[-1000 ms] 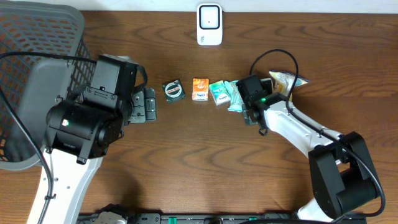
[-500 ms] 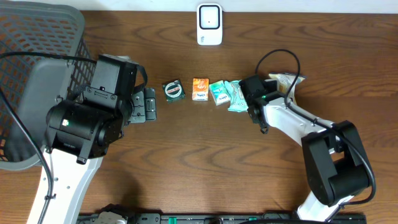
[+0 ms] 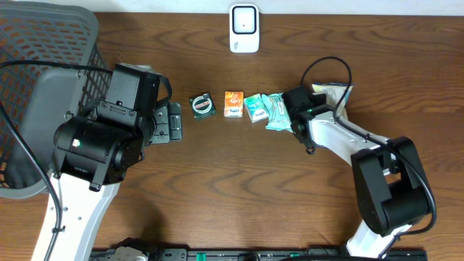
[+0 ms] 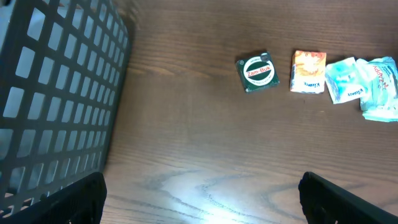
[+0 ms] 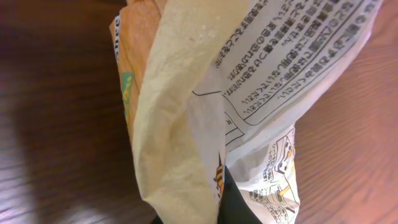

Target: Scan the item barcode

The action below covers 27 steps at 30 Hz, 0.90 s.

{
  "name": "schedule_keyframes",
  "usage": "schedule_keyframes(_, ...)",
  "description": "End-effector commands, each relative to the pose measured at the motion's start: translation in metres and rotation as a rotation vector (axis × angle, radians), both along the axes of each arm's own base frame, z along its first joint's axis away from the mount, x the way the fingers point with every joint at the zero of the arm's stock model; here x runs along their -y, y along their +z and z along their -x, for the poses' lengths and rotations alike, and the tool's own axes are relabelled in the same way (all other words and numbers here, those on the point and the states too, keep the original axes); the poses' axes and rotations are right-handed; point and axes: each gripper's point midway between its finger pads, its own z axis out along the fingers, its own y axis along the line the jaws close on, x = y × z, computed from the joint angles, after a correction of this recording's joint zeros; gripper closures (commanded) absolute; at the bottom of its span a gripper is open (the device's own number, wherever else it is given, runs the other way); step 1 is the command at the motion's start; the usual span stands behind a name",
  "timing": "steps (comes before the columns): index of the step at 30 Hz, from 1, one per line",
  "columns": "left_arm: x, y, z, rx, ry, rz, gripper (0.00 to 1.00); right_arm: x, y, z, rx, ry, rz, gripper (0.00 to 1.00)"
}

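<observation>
Wide shot first: a dark wooden table point(image 3: 232, 188), and at its left end a big black mesh basket point(image 3: 36, 51). The left arm point(image 3: 101, 141) hangs beside the basket, and its gripper point(image 4: 202, 199) is spread as wide as it goes, with nothing between the fingers and only bare wood below. Across the table, the white right arm point(image 3: 348, 145) reaches in from the lower right.

Up at the far edge sits the white scanner point(image 3: 244, 29), well apart from the action.

Now the item: the snack bag point(image 3: 337, 92) is at the right end of the row, just past the right gripper point(image 3: 322, 100). Up close on the right wrist camera, the snack bag point(image 5: 249, 93) fills the picture. It is cream film, crumpled and folded, with black Japanese print, boxed lines and little drawings, and an orange face on its left flank. The right gripper is closed tight, with the film pinched at a dark fingertip point(image 5: 222, 199). No barcode shows from here.

Then the small stuff, all in a line: two teal packets point(image 4: 348, 81) touching each other, an orange packet point(image 4: 308, 71), and a square green box point(image 4: 258, 72) marked Zam-Buk.
</observation>
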Motion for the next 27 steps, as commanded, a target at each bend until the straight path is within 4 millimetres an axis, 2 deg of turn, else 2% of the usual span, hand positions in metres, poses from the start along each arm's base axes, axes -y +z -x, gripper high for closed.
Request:
schedule_keyframes(1, -0.004, 0.002, -0.002, 0.004, 0.006, -0.019, 0.02, -0.038, 0.025, -0.016, 0.057, 0.049, -0.222, 0.99)
schedule_keyframes(5, -0.004, 0.002, -0.002, 0.004, 0.006, -0.019, 0.02, -0.067, 0.064, -0.031, 0.132, 0.16, -0.378, 0.99)
schedule_keyframes(9, -0.004, 0.002, -0.002, 0.004, 0.006, -0.019, 0.02, -0.098, 0.101, -0.039, 0.192, 0.293, -0.624, 0.99)
schedule_keyframes(12, -0.004, 0.002, -0.002, 0.004, 0.006, -0.019, 0.02, -0.11, 0.115, -0.038, 0.187, 0.345, -0.82, 0.99)
schedule_keyframes(14, -0.004, 0.002, -0.002, 0.004, 0.006, -0.019, 0.02, -0.109, 0.12, -0.038, 0.177, 0.352, -0.924, 0.99)
schedule_keyframes(20, -0.004, 0.002, -0.002, 0.004, 0.006, -0.019, 0.02, -0.087, 0.13, -0.042, 0.186, 0.372, -1.22, 0.99)
schedule_keyframes(25, -0.004, 0.002, -0.002, 0.004, 0.006, -0.019, 0.02, -0.064, 0.118, -0.04, 0.161, 0.328, -1.446, 0.99)
schedule_keyframes(27, -0.004, 0.002, -0.002, 0.004, 0.006, -0.019, 0.02, -0.053, 0.103, -0.039, 0.133, 0.268, -1.516, 0.99)
